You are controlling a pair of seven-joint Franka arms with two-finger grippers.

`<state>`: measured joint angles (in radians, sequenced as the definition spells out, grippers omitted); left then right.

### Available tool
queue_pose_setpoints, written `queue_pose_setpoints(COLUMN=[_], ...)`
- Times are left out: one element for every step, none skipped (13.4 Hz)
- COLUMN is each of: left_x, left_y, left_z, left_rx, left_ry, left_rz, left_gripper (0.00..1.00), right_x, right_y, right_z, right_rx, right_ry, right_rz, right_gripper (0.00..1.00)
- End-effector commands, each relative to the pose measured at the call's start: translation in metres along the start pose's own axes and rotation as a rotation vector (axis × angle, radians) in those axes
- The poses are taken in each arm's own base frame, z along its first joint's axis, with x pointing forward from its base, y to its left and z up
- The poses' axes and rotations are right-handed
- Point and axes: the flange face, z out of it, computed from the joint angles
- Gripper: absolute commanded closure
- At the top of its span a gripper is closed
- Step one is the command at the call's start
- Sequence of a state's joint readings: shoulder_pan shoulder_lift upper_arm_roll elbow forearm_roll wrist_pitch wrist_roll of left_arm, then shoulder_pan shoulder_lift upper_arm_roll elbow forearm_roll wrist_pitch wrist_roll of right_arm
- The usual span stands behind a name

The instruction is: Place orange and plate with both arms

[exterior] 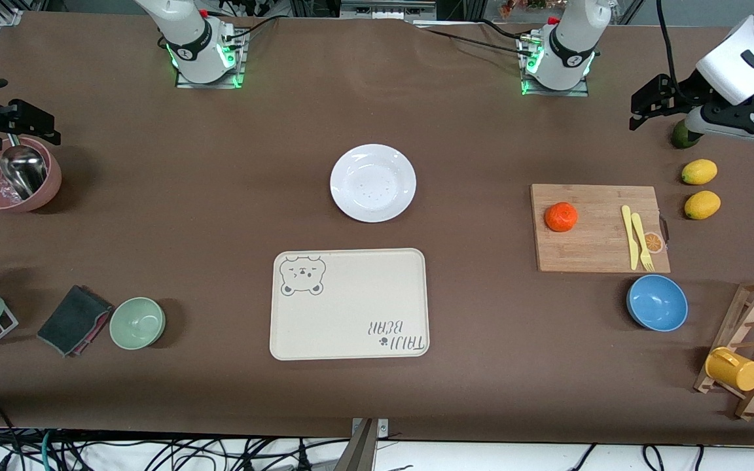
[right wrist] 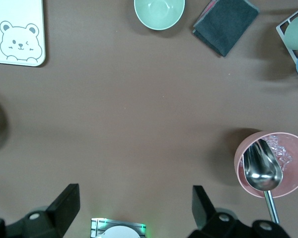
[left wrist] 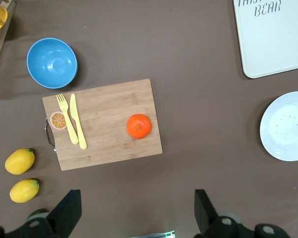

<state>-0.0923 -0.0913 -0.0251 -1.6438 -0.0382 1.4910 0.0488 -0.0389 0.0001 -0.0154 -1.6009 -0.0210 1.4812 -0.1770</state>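
Black jaws spread wide and empty on both grippers, one orange and one plate lying untouched.

Left gripper [left wrist: 134, 215] hangs, fingers apart, over the table's edge at the left arm's end, above a dark green fruit [exterior: 683, 135]; right gripper [right wrist: 134, 213] hangs just as open at the right arm's end, beside one pink bowl [exterior: 14, 175] holding a metal scoop [exterior: 22, 167]. One orange [exterior: 561, 216] sits on one wooden cutting board [exterior: 599, 228], well apart from a yellow knife [exterior: 629, 236] and fork [exterior: 642, 240] lying there. One white plate [exterior: 373, 182] lies mid-table, just farther from the front camera than one cream bear tray [exterior: 349, 303]. Two lemons [exterior: 699, 172] lie beside the board, one blue bowl [exterior: 657, 303] nearer the camera; one green bowl [exterior: 137, 322] and a dark cloth [exterior: 74, 320] lie toward the right arm's end.
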Motion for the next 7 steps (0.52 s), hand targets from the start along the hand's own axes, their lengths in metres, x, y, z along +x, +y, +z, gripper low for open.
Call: queue_pose_setpoints(left_x=[0.0024,0.0022,0.0022,0.0023,0.0023,0.0023,0.0023], left_y=[0.0015,0.0023,0.0031,0.0039,0.0048,0.0048,0.0048], left_z=[-0.0059,-0.0057,-0.0057,-0.0057,-0.0056,-0.0056,-0.0056], left_rx=[-0.002,-0.002,-0.002,-0.001,-0.001,-0.001,-0.001], left_ry=[0.0,-0.001,-0.001,-0.002,-0.002,-0.002,-0.002], left_rz=[0.013,0.013,0.014,0.016,0.017,0.017,0.017], left_gripper=[0.0,0.0,0.0,0.0,0.0,0.0,0.0], right_x=[-0.0043,-0.0047,-0.005,-0.0059,-0.0052,-0.0057,-0.005], right_y=[0.0003,0.0007,0.0006,0.0007,-0.0001,0.0009,0.0006], right_z=[-0.0021,-0.0018,-0.0015,-0.002,-0.0013,-0.0022,-0.0016], right_rx=[0.009,0.013,0.014,0.013,0.013,0.011,0.014], right_ry=[0.008,0.006,0.003,0.001,-0.001,0.002,0.003], right_rz=[0.005,-0.001,-0.004,-0.006,-0.006,-0.004,-0.004], right_gripper=[0.0,0.0,0.0,0.0,0.0,0.0,0.0])
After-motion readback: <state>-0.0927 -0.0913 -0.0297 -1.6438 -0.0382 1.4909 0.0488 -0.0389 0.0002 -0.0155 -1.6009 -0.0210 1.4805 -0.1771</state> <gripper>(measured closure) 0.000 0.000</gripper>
